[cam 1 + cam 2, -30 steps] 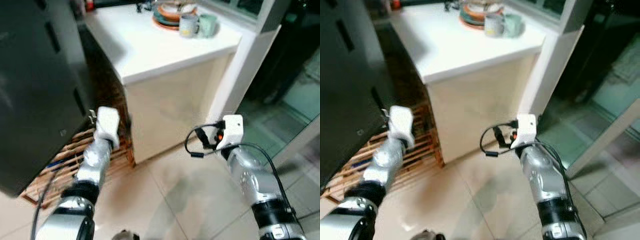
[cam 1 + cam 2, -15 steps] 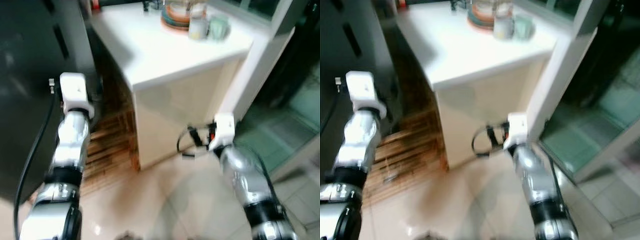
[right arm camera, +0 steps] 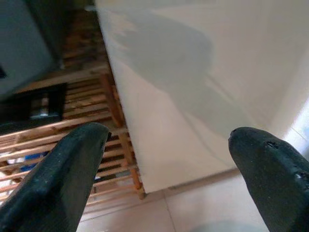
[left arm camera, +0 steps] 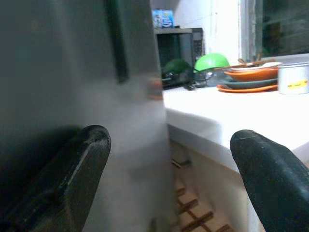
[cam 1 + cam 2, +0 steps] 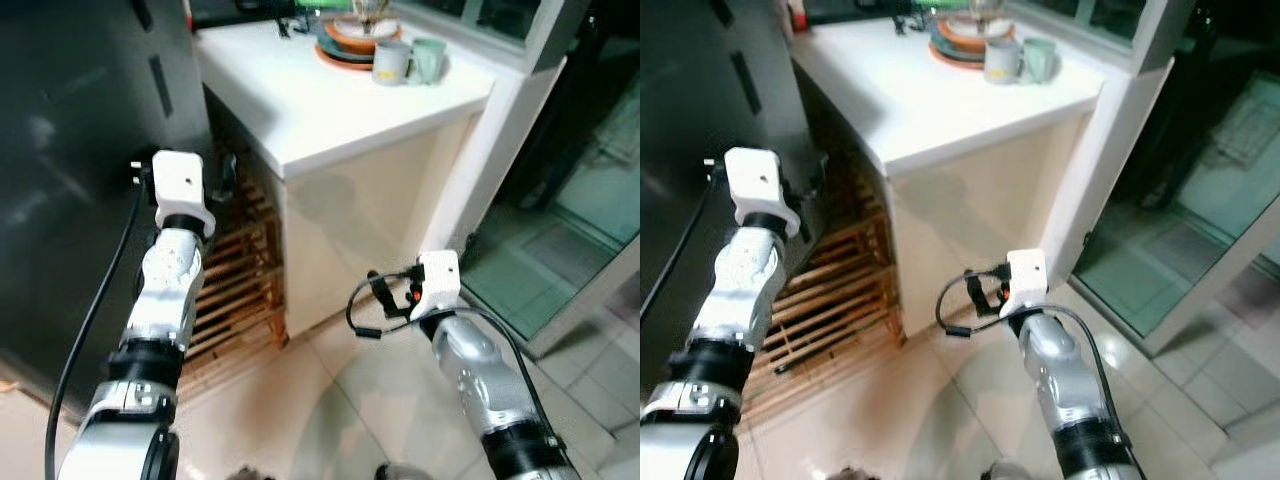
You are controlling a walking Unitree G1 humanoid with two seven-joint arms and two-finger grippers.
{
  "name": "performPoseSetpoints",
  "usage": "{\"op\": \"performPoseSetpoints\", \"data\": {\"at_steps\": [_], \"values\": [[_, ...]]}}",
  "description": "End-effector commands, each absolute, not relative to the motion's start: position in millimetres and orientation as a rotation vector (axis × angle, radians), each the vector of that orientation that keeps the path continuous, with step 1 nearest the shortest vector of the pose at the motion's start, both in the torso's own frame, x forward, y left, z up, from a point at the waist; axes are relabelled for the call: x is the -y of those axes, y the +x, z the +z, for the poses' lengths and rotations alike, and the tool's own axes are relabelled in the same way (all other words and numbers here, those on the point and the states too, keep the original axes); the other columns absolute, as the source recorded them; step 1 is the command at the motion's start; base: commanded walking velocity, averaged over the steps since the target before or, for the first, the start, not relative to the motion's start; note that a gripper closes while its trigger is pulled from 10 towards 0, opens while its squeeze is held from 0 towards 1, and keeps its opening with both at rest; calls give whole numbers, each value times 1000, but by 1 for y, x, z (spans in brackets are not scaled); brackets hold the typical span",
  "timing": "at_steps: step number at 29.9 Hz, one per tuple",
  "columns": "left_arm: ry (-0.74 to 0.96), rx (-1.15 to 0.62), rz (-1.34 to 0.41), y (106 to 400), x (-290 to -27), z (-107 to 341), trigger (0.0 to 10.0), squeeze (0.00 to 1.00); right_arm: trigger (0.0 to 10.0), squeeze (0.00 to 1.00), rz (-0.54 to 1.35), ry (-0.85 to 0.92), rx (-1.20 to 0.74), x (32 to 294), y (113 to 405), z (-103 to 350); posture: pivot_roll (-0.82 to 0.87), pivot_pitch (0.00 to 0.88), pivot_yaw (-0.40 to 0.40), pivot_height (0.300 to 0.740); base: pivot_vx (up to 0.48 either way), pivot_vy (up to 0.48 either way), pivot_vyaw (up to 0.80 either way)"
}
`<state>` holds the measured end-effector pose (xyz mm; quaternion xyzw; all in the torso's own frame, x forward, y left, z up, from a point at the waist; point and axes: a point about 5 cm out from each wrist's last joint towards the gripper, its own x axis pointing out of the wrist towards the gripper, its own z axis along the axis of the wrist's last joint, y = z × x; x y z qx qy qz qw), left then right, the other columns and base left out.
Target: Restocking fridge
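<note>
The dark grey fridge (image 5: 80,150) stands on the left with its door closed and a dark slot handle (image 5: 160,72) on its face. My left arm is raised beside the fridge's right edge. In the left wrist view the left gripper (image 4: 171,140) is open, and the fridge's side (image 4: 72,72) lies just ahead of its fingers (image 4: 82,164). My right arm is held low over the floor, and its gripper (image 3: 169,137) is open, empty and facing the white cabinet front (image 3: 193,96).
A white counter (image 5: 330,110) carries stacked plates (image 5: 355,40) and two mugs (image 5: 392,62). A wooden slatted rack (image 5: 235,290) sits between fridge and cabinet. A microwave (image 4: 178,53) stands at the back. A glass door (image 5: 590,200) is on the right, over tiled floor (image 5: 330,400).
My left arm has risen from low by the rack to up beside the fridge's edge. The camera has shifted, and the right arm stays low.
</note>
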<state>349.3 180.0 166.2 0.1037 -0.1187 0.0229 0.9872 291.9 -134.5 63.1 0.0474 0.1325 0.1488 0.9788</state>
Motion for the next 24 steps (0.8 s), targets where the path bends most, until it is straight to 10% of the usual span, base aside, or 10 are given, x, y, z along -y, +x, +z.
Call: {"op": "performPoseSetpoints", "data": {"at_steps": [1, 24], "values": [[222, 228, 40, 347, -178, 165, 10000, 0, 10000, 0, 314, 83, -232, 132, 295, 71, -84, 0, 31, 740, 0, 0, 719], [264, 237, 171, 327, -203, 179, 10000, 0, 10000, 0, 421, 131, -175, 100, 304, 80, -7, 0, 45, 740, 12, 0, 632]]}}
